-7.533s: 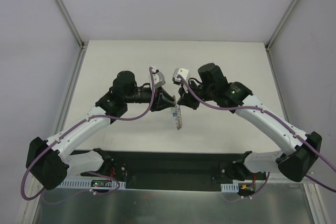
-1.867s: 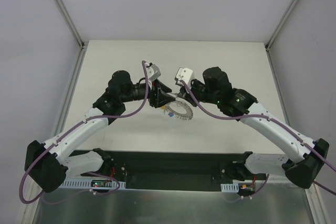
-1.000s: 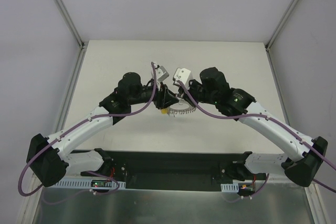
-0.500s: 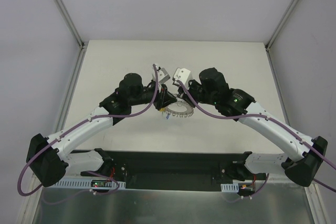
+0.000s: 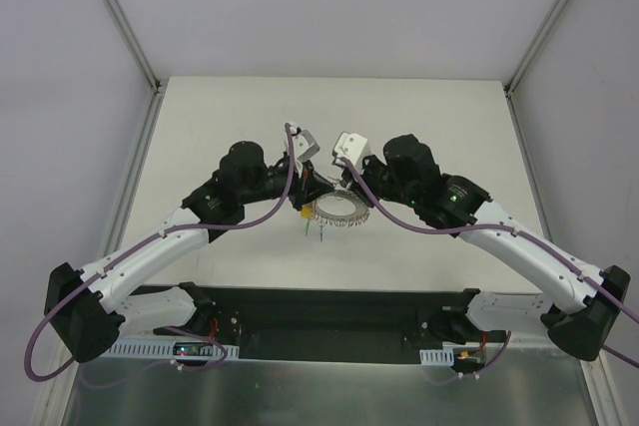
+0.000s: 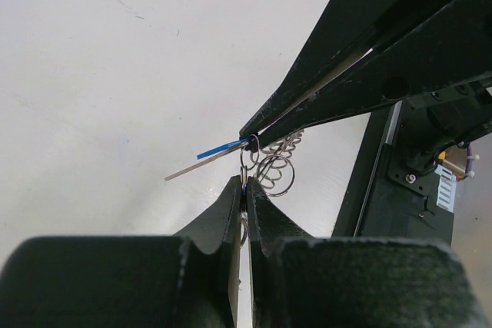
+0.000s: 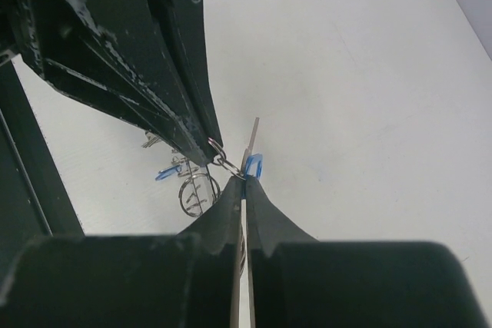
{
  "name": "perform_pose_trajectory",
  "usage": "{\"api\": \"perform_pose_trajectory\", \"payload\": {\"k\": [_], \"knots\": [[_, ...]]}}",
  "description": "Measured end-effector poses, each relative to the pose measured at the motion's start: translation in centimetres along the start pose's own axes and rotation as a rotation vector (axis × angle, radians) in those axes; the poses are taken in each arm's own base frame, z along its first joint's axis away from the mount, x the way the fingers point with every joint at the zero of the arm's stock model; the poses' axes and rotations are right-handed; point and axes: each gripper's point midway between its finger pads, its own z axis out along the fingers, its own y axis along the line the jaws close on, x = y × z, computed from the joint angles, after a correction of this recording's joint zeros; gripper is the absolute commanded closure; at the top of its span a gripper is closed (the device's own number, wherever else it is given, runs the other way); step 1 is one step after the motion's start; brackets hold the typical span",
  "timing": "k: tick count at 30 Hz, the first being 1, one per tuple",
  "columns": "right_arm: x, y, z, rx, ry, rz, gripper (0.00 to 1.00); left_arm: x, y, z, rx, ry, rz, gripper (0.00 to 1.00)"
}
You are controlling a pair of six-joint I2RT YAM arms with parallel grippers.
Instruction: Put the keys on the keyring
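Note:
The keyring (image 5: 339, 213), a grey toothed ring, hangs above the table between both arms. My right gripper (image 7: 244, 180) is shut on it; from the right wrist it shows edge-on as a thin grey strip (image 7: 252, 136) beside a blue key head (image 7: 254, 164). My left gripper (image 6: 246, 183) is shut on a small wire ring of the keys, tip to tip with the right fingers (image 6: 323, 90). A yellow key (image 5: 304, 213) and a green key (image 5: 321, 236) dangle below the meeting point. Loose wire loops (image 6: 277, 170) hang under the jaws.
Both arms arch inward over the white table (image 5: 230, 117), meeting near its middle. Grey walls with metal rails enclose it on three sides. The black base plate (image 5: 329, 321) runs along the near edge.
My left gripper has closed onto the small wire ring. Its wrist has turned a little, and the keys now dangle lower under the keyring. My right gripper has stayed shut.

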Motion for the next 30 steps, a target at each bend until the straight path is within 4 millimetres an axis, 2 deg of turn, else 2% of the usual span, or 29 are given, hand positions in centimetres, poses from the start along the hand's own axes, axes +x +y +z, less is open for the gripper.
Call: {"api": "perform_pose_trajectory", "payload": {"k": [10,23,28,29,30], "knots": [[0.1,0.3,-0.3,-0.004,-0.033,-0.004,0.99,-0.7,-0.2,-0.5,-0.004,-0.023,0.007,1.00],[-0.4,1.0,0.0,-0.030,-0.059,-0.009,0.99,-2.8,-0.9,-0.6,0.015,-0.136,-0.018,1.00],[-0.6,0.8,0.0,-0.012,-0.063,-0.010,0.99,-2.5,-1.0,-1.0,0.013,-0.148,-0.016,1.00],[-0.6,0.7,0.0,-0.008,-0.063,-0.010,0.99,-2.4,-1.0,-1.1,0.012,-0.148,-0.016,0.99],[-0.6,0.7,0.0,-0.004,-0.062,-0.011,0.99,-2.3,-0.9,-1.2,0.007,-0.148,-0.016,0.93]]}}
